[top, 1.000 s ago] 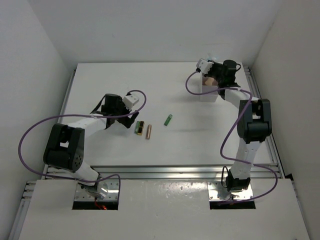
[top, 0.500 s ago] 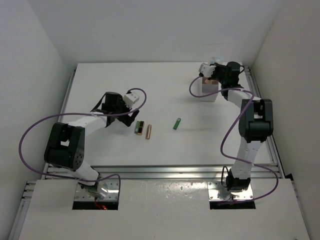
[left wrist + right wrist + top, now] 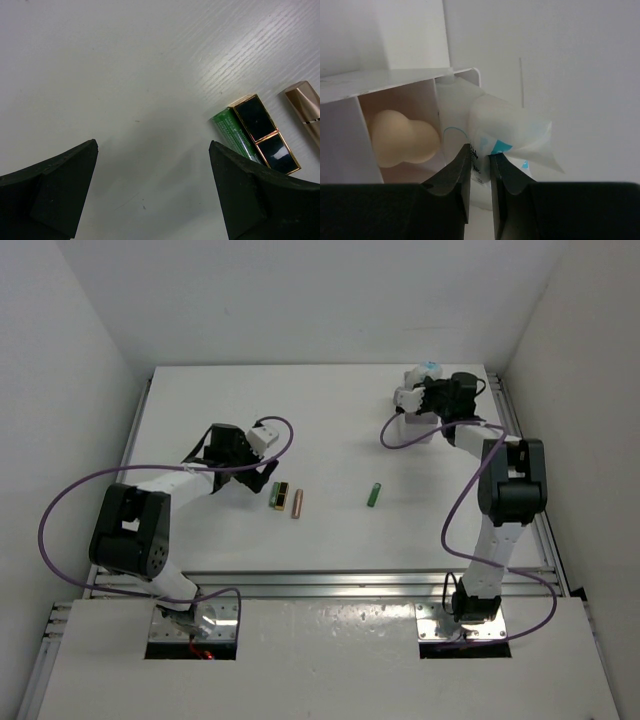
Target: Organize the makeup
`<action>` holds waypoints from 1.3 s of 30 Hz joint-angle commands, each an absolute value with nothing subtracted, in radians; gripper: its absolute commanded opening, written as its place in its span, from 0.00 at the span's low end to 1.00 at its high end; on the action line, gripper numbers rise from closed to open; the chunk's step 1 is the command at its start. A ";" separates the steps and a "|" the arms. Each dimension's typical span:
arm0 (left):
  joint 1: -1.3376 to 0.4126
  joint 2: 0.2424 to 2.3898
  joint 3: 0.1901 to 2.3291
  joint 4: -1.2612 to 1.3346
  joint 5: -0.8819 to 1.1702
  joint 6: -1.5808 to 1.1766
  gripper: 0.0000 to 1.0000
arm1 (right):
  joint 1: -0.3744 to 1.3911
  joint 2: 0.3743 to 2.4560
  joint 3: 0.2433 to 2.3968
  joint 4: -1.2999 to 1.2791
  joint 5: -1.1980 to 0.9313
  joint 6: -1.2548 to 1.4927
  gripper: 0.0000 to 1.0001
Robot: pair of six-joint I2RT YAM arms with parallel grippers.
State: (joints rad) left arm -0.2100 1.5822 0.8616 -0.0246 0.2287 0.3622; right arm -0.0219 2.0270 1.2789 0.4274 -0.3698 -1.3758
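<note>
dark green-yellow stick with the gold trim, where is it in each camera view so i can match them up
Top external: the dark green-yellow stick lies left of centre in the picture, lengthwise toward the arms.
Left wrist: at the right side of the picture, black gold-edged face up, green side showing.
Right wrist: not in it.
Shared landmark: the rose-gold lipstick tube, lying just right of the stick in both of those views.

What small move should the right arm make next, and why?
Probably lower the white-blue packet a little deeper into the compartment of the tray beside the peach sponge. The right jaws are shut on the packet, and much of it sticks out past the tray wall, so releasing now might let it tip out.
</note>
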 commanded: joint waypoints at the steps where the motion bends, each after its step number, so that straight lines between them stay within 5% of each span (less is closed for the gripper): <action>1: -0.212 1.583 0.894 -0.025 0.227 0.373 1.00 | -0.009 2.025 1.218 0.131 -0.451 -1.424 0.00; 10: -0.212 1.583 0.894 -0.025 0.236 0.382 1.00 | -0.008 2.054 1.330 -0.094 -0.479 -1.269 0.00; 15: -0.212 1.583 0.884 -0.025 0.236 0.382 1.00 | -0.008 2.013 1.263 0.118 -0.401 -1.049 0.23; 20: -0.212 1.574 0.884 -0.025 0.245 0.382 1.00 | -0.008 1.973 1.275 0.245 -0.356 -0.859 0.64; 26: -0.212 1.556 0.873 -0.025 0.245 0.382 1.00 | 0.026 1.886 1.238 0.302 -0.272 -0.735 0.89; 31: -0.212 1.546 0.850 -0.006 0.264 0.382 1.00 | 0.118 1.746 1.213 0.154 0.043 -0.498 1.00; 39: -0.212 1.537 0.809 0.014 0.294 0.382 1.00 | 0.158 1.597 1.137 -0.439 0.333 0.145 1.00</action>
